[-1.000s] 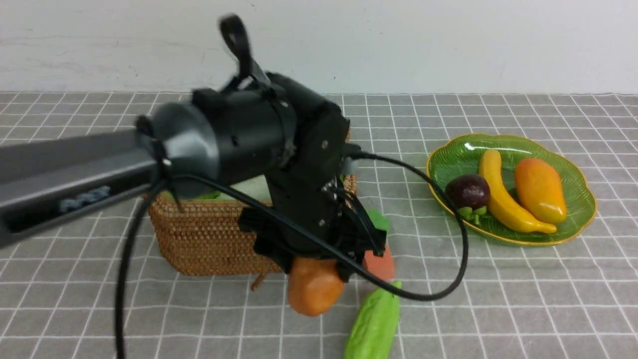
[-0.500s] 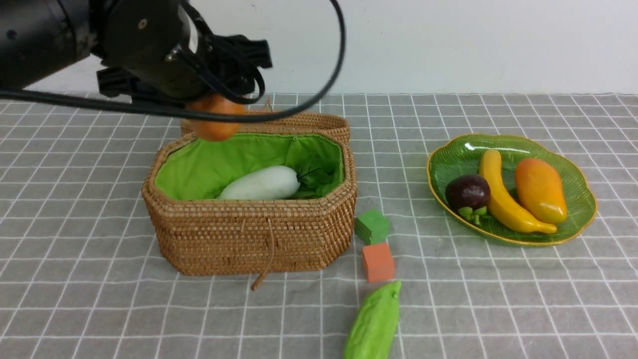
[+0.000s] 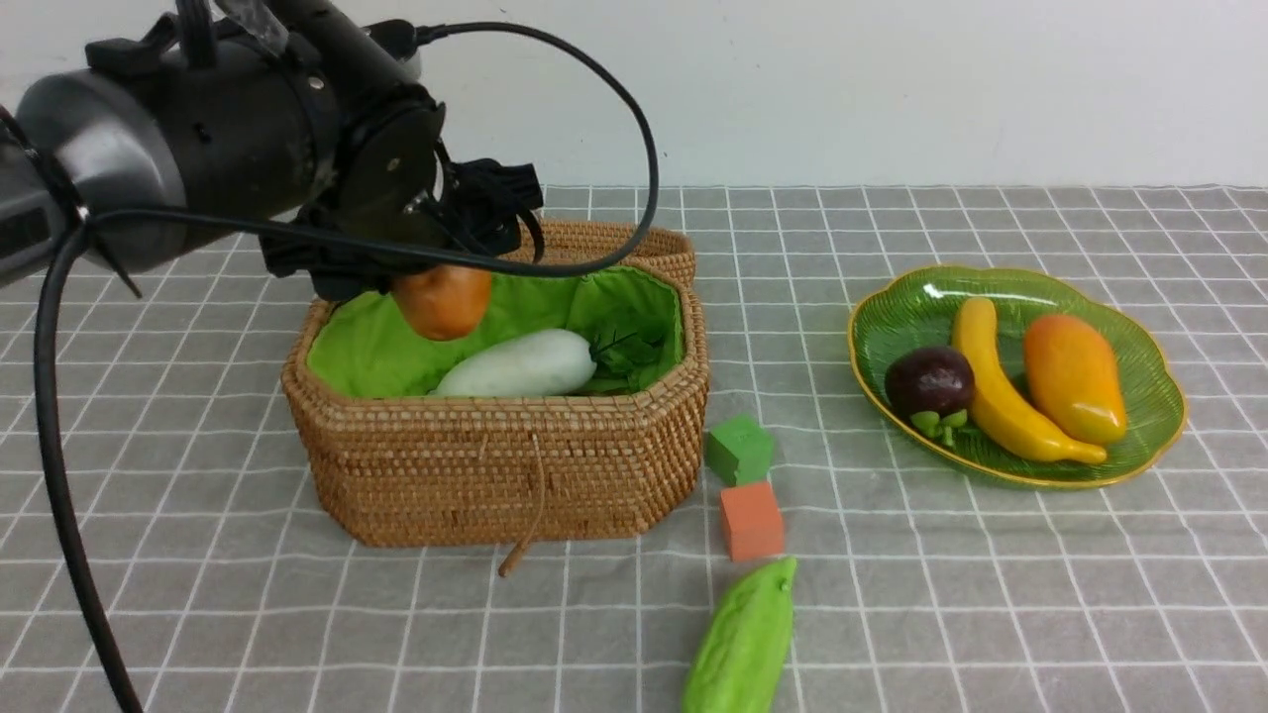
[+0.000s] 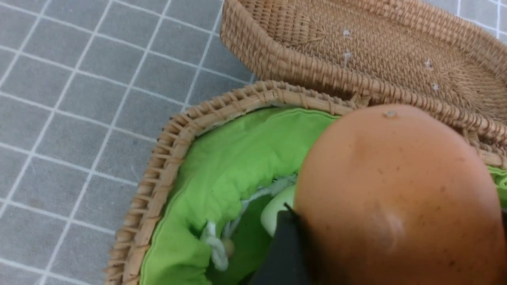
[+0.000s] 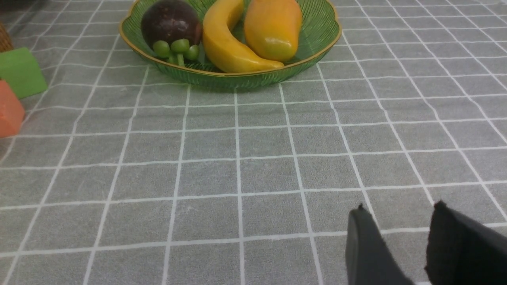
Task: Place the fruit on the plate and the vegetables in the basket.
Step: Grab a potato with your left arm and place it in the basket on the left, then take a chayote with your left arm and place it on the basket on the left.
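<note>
My left gripper is wide open around the brown-orange potato and holds it just above the back left of the open basket. In the left wrist view the potato hangs over the green lining. The white radish and dark leafy bunch lie in the basket. The green gourd lies on the cloth in front. The banana, mango and mangosteen lie on the green plate. My right gripper is partly open and empty, low over the cloth, facing the plate.
The basket's woven lid lies behind the basket. A green cube and an orange cube sit between the basket and the gourd. A black cable loops from my left arm over the basket.
My left arm carried the potato from the table in front of the basket up and back, then lowered it toward the basket's opening. Nothing else moved.
</note>
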